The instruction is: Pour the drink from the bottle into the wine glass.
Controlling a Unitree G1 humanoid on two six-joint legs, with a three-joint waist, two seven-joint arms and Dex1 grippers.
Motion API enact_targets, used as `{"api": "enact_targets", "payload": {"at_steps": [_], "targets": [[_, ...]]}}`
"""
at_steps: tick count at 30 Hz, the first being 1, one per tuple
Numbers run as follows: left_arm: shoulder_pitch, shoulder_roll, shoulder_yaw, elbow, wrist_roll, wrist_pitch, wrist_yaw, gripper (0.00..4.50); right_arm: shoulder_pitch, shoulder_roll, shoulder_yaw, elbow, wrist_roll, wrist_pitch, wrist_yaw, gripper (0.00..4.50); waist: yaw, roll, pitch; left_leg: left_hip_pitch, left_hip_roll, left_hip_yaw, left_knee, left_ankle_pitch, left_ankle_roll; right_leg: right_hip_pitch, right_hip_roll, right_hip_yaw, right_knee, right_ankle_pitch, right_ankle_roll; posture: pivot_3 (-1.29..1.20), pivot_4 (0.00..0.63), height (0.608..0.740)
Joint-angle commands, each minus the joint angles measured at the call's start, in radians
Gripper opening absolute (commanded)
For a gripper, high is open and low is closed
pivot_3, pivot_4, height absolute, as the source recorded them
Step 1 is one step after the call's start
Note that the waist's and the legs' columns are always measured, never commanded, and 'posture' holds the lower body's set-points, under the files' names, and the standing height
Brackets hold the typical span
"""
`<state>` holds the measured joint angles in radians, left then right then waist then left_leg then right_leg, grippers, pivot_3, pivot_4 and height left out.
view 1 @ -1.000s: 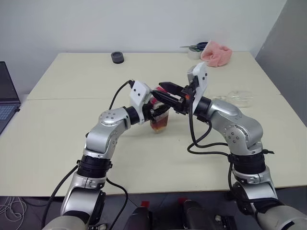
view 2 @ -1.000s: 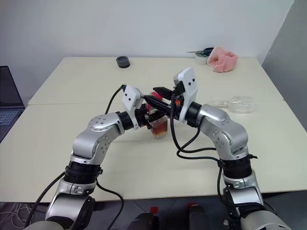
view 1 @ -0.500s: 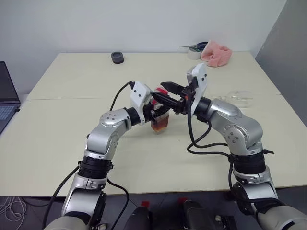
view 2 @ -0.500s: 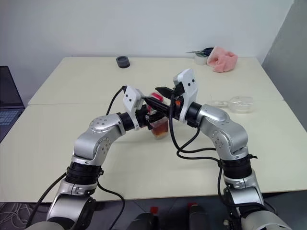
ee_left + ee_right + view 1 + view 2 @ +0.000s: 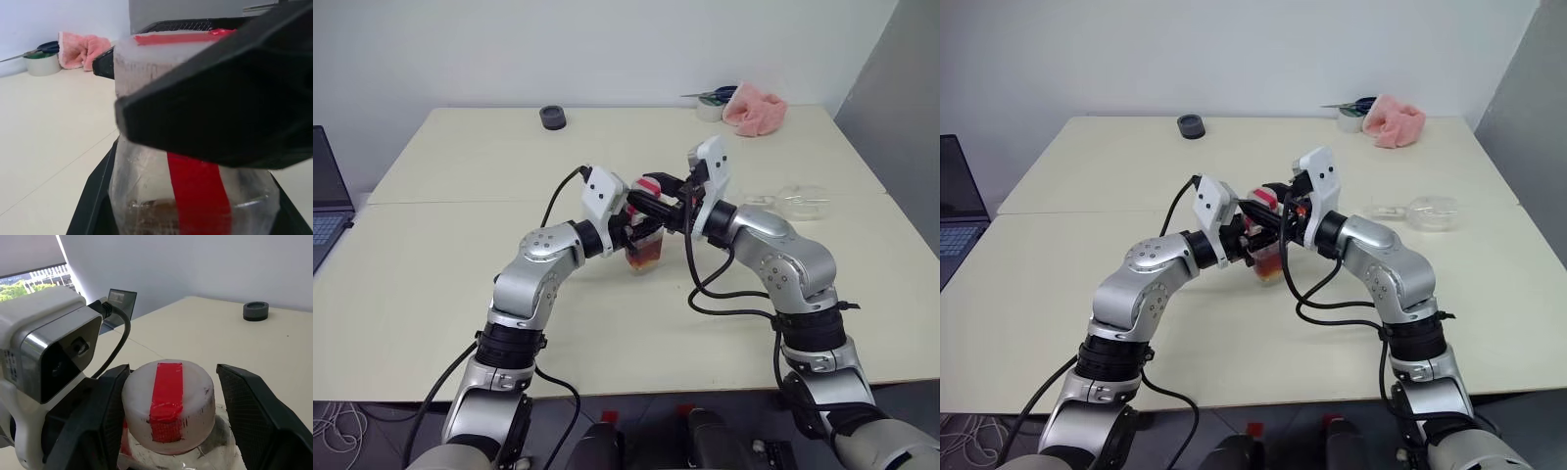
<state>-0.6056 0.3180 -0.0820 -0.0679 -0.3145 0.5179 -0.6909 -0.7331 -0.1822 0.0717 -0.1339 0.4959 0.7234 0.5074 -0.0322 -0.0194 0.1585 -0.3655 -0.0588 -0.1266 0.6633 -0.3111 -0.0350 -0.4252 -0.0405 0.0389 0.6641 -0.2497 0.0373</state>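
Left gripper (image 5: 631, 227) is clamped tight on the small clear plastic bottle (image 5: 644, 247) (white-looking cap (image 5: 167, 404) still on), while the right gripper (image 5: 171, 416) sits spread around that cap.

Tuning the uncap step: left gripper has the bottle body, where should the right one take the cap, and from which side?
Grip the cap on its round side wall, one finger on each flank, coming in level from the robot's right toward the upright bottle. The left gripper clamps the body below, leaving the cap free. The right gripper already straddles it, open.
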Motion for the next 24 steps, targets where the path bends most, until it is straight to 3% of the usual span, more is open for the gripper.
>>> {"api": "enact_targets", "payload": {"at_steps": [1, 21, 24], "targets": [[-0.011, 0.001, 0.009, -0.053, -0.020, -0.011, -0.005, 1.79, -0.035, 0.015, -0.057, -0.041, 0.046, -0.004, -0.012, 3.01, 0.000, 0.000, 0.000, 0.000, 0.000, 0.000, 0.000, 0.000, 0.000, 0.000, 0.000, 0.000, 0.000, 0.000, 0.000, 0.00, 0.150, 0.740], [-0.024, 0.001, 0.008, -0.045, -0.018, -0.011, -0.008, 1.79, 0.007, 0.001, -0.009, -0.082, 0.055, 0.002, 0.023, 3.01, 0.000, 0.000, 0.000, 0.000, 0.000, 0.000, 0.000, 0.000, 0.000, 0.000, 0.000, 0.000, 0.000, 0.000, 0.000, 0.00, 0.150, 0.740], [-0.024, 0.001, 0.008, -0.046, -0.018, -0.011, -0.007, 1.79, 0.003, 0.006, -0.017, -0.077, 0.055, -0.003, 0.017, 2.40, 0.000, 0.000, 0.000, 0.000, 0.000, 0.000, 0.000, 0.000, 0.000, 0.000, 0.000, 0.000, 0.000, 0.000, 0.000, 0.00, 0.150, 0.740]]}}
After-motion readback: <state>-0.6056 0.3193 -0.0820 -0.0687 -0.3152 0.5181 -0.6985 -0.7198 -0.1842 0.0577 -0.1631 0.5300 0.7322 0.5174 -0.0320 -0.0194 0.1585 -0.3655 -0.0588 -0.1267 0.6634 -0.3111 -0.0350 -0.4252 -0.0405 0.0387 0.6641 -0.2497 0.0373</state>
